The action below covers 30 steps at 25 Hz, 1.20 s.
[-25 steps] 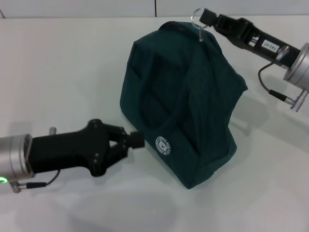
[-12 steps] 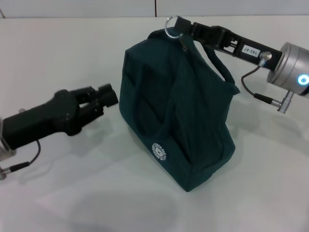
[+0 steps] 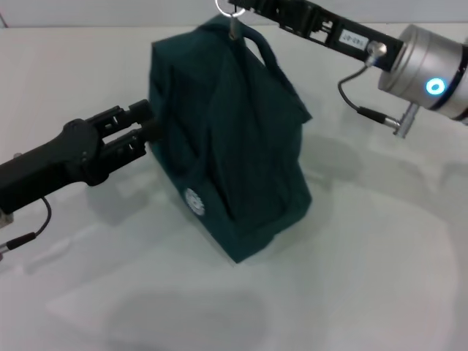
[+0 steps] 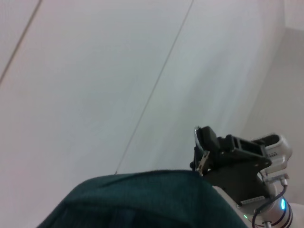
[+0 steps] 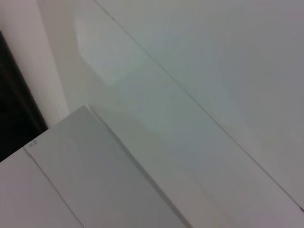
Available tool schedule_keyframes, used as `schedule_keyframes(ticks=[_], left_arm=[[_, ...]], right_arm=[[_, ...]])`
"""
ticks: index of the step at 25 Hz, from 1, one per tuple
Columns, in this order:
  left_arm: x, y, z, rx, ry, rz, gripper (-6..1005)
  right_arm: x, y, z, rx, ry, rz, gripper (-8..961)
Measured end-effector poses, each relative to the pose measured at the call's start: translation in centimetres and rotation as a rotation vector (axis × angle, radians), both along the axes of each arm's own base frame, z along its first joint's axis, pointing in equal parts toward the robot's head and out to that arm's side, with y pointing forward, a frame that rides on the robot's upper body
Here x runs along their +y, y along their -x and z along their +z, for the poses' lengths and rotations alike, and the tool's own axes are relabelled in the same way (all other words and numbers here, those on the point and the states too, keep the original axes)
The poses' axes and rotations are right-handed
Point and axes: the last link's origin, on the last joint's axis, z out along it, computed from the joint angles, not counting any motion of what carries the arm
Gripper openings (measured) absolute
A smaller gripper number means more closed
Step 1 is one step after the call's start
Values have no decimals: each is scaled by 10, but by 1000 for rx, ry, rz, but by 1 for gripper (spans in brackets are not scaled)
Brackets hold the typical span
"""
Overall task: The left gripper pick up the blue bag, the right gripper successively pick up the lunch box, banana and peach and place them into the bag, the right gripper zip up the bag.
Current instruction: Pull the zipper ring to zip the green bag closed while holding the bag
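The blue bag (image 3: 227, 139) stands upright on the white table, top closed, handles drooping, round white logo (image 3: 194, 199) facing front-left. My right gripper (image 3: 238, 6) reaches in from the upper right and is shut on the zipper pull (image 3: 232, 28) at the bag's top far end. The left wrist view shows the same right gripper (image 4: 205, 141) above the bag's (image 4: 142, 199) top. My left gripper (image 3: 146, 128) is at the bag's left side, fingers apart, tips touching the fabric. The lunch box, banana and peach are out of view.
White table (image 3: 365, 278) all around the bag. A pale wall (image 3: 110, 11) runs along the far edge. The right wrist view shows pale wall panels (image 5: 190, 95) and a dark area at the left edge.
The bag has slid left and back while my right gripper carried the zipper pull leftward. My left gripper went from the logo at the front to the bag's left side, and its fingers came apart.
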Motion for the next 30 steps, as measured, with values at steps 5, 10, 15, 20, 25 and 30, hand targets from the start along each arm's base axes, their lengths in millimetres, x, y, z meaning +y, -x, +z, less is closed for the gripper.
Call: schedule_keyframes(ticks=[5,10,15,20,25,30], left_arm=[[1,3,5,-17,-21,26,544],[-3,7,6,-19,-26,46,543],[-6,16,5,-16,-33,97,541],[3,27,3,-2,-27,219,539],[13,34,-1,44,-24,279,538],[31,28,-3,74,-39,286,536]], right_arm=[[6,9,-4,-28,-22,12,38],[9,11,-17,-80,-47,-1,39],[9,11,-23,-104,-54,-10,40],[7,17,-22,-91,-55,17,41],[2,22,-20,-68,-55,52,42],[-6,28,-16,-37,-67,107,43]])
